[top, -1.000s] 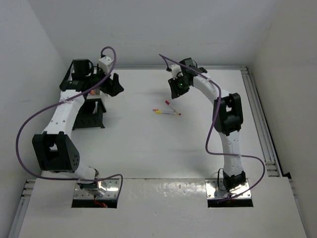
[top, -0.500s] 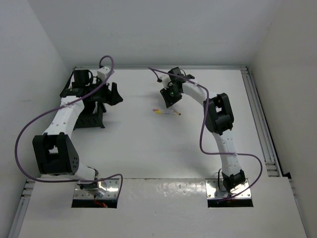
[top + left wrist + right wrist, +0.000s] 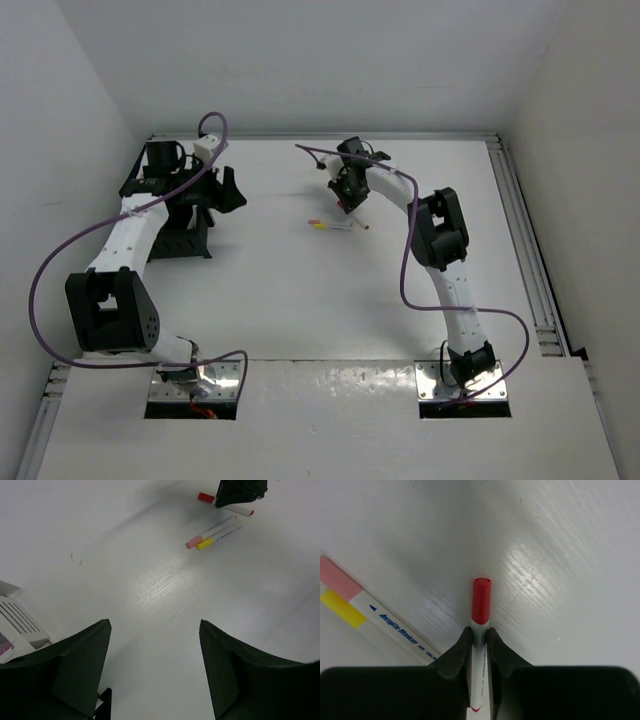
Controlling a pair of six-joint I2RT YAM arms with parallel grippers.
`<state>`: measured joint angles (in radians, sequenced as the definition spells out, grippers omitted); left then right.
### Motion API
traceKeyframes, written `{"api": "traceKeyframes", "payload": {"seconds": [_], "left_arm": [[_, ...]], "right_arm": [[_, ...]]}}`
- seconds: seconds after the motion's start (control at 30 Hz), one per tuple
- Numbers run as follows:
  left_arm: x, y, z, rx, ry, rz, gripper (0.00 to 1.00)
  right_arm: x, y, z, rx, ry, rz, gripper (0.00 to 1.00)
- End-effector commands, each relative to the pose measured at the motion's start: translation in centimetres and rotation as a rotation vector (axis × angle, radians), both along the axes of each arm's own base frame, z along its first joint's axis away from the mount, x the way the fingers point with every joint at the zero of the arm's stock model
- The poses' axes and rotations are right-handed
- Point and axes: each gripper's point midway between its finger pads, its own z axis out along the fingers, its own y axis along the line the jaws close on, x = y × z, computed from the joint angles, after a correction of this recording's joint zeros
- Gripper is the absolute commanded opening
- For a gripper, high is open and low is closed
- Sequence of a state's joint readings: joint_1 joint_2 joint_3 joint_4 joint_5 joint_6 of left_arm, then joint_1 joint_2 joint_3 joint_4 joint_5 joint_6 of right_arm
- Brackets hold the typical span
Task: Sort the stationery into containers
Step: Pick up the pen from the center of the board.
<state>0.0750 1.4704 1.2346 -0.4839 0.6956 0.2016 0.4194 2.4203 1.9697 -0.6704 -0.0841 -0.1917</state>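
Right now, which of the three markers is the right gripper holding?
The red-capped marker, clamped in the right gripper; the pink-capped marker and yellow-capped marker lie free beside it.

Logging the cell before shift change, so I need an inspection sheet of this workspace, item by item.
Surface: white table, a few small marks.
Job's things: red-capped marker in the right gripper; pink-capped marker and yellow-capped marker side by side on the table; black organizer and white bin at the left.
Clutter: nothing seen.
Grippers: left gripper open, empty; right gripper closed on the red-capped marker.
Cables: purple cables loop off both arms.
Surroundings: white walls; rail along the right edge.
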Motion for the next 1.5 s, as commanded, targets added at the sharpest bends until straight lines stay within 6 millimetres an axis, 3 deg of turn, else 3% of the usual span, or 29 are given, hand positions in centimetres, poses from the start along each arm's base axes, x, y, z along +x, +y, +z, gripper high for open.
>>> {"api": "traceKeyframes", "payload": {"seconds": [0.0, 0.07, 0.13, 0.23, 0.27, 0.33, 0.43, 0.57, 0.6, 0.67, 0.7, 0.77, 0.8, 0.9, 1.03, 1.17, 1.47], "left_arm": [[0.2, 0.3, 2.2, 0.001, -0.064, -0.007, 0.77], [0.4, 0.2, 2.4, -0.004, -0.072, -0.017, 0.77], [0.4, -0.2, 2.7, -0.016, -0.085, -0.030, 0.76], [1.0, -1.5, 4.7, -0.071, -0.178, -0.065, 0.75], [0.7, -2.3, 5.2, -0.127, -0.176, -0.076, 0.75], [0.6, -3.4, 6.8, -0.186, -0.273, -0.100, 0.75], [-0.6, -5.6, 9.1, -0.319, -0.321, -0.116, 0.76], [-1.5, -8.5, 9.7, -0.408, -0.289, -0.129, 0.76], [-1.9, -9.6, 9.8, -0.422, -0.285, -0.151, 0.76], [-2.5, -10.9, 9.9, -0.456, -0.254, -0.164, 0.76], [-2.6, -11.4, 10.5, -0.494, -0.240, -0.156, 0.76], [-2.8, -12.1, 10.9, -0.547, -0.216, -0.161, 0.76], [-2.9, -12.3, 11.8, -0.577, -0.237, -0.166, 0.77], [-3.4, -13.3, 12.9, -0.684, -0.169, -0.165, 0.78], [-3.8, -14.4, 13.3, -0.717, -0.151, -0.184, 0.79], [-4.1, -15.0, 12.4, -0.727, -0.114, -0.180, 0.79], [-4.1, -15.7, 10.3, -0.722, -0.049, -0.138, 0.79]], "right_arm": [[-0.9, -2.8, -1.7, -0.157, 0.034, 0.037, 0.09], [-1.0, -4.2, -1.4, -0.179, 0.039, 0.030, 0.01], [-1.4, -5.3, -1.5, -0.179, 0.050, 0.015, 0.00], [-1.2, -7.1, 0.6, -0.140, 0.039, -0.034, 0.00], [-0.7, -8.4, 2.5, -0.127, 0.011, -0.071, 0.00], [-1.5, -7.9, 4.1, -0.004, 0.030, -0.094, 0.00], [-1.9, -8.0, 10.2, 0.200, -0.018, -0.178, 0.00], [-4.1, -5.5, 13.5, 0.503, 0.063, -0.287, 0.00], [-4.6, -4.8, 16.1, 0.576, 0.030, -0.279, 0.00], [-6.5, -2.8, 17.0, 0.707, 0.078, -0.265, 0.00], [-7.7, -1.5, 19.0, 0.752, 0.063, -0.223, 0.00], [-9.8, 0.4, 19.6, 0.833, 0.097, -0.171, 0.00], [-11.1, 1.6, 21.1, 0.869, 0.079, -0.121, 0.00], [-13.5, 4.0, 22.8, 0.947, 0.082, -0.042, 0.00], [-14.6, 6.8, 25.1, 0.983, 0.096, 0.029, 0.00], [-15.0, 9.2, 27.2, 1.016, 0.111, 0.074, 0.00], [-15.9, 11.3, 28.3, 1.027, 0.133, 0.124, 0.00]]}}
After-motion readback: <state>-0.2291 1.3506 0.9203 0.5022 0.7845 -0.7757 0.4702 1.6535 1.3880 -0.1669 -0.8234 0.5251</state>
